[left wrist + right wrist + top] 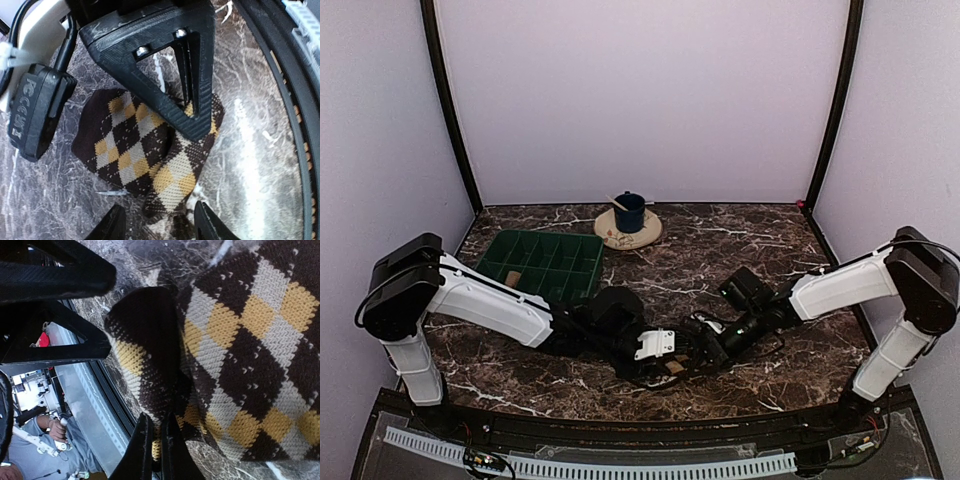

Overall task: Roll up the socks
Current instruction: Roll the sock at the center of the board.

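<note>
- Green compartment tray (545, 262), small brown item (517, 278) in one near cell.
- Blue mug (629, 211) upright on round plate (620, 238), stick (617, 201) inside.
- Checkered sock (135, 145) folded on dark marble table (770, 250), between both grippers.
- Right gripper (156, 422) closed, pinching a sock fold; left gripper (160, 220) partly open, gripping nothing.
- Pale lilac walls (640, 100) around.

Left arm (490, 305) and right arm (840, 285) are both stretched low and inward, meeting right at the sock (130, 145). Left gripper (160, 207) has its jaws apart, one finger on either side of the sock's end. Right gripper (157, 430) comes in from the opposite side, pinched tight on the sock's edge.
</note>
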Motion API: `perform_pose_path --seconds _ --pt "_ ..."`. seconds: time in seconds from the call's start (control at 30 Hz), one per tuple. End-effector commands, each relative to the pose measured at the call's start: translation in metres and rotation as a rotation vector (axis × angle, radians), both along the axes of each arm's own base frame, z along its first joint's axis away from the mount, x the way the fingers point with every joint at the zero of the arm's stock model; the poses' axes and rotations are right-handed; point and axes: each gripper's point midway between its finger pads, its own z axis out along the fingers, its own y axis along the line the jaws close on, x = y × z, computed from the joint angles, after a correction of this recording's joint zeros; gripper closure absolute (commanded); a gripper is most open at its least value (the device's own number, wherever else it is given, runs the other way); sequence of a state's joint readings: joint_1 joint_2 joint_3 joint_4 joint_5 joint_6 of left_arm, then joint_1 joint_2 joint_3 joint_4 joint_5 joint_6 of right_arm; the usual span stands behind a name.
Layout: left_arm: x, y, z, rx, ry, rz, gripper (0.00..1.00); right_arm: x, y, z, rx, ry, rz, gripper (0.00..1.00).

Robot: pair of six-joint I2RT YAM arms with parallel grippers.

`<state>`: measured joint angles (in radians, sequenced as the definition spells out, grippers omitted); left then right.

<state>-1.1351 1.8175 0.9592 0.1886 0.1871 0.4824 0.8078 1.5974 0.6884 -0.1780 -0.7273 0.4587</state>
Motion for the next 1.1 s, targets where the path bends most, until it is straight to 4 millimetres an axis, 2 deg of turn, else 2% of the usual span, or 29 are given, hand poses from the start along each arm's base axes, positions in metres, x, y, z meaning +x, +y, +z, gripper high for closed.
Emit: perform_pose_path --seconds 0.0,0.2,0.4,0.57,0.77,1.07 --pt "0.008 -0.007 0.018 -0.039 -0.201 -0.023 0.51 0.005 0.007 0.004 0.031 0.037 -0.007 1.00" --pt "-0.007 -0.014 0.014 -0.030 -0.319 -0.093 0.51 0.005 0.006 0.001 0.022 0.055 -0.010 1.00" --pt "-0.021 -0.015 0.008 -0.016 -0.366 -0.156 0.54 0.009 0.005 0.002 0.021 0.060 -0.018 1.00" --pt "-0.022 -0.014 0.001 0.003 -0.404 -0.166 0.56 0.009 0.006 0.002 0.021 0.065 -0.015 1.00" --pt "-0.012 -0.016 -0.007 0.035 -0.475 -0.146 0.57 0.009 0.006 0.002 0.024 0.074 -0.012 1.00" --pt "-0.006 -0.014 -0.023 0.082 -0.497 -0.136 0.57 0.008 0.005 0.002 0.028 0.082 -0.011 1.00"
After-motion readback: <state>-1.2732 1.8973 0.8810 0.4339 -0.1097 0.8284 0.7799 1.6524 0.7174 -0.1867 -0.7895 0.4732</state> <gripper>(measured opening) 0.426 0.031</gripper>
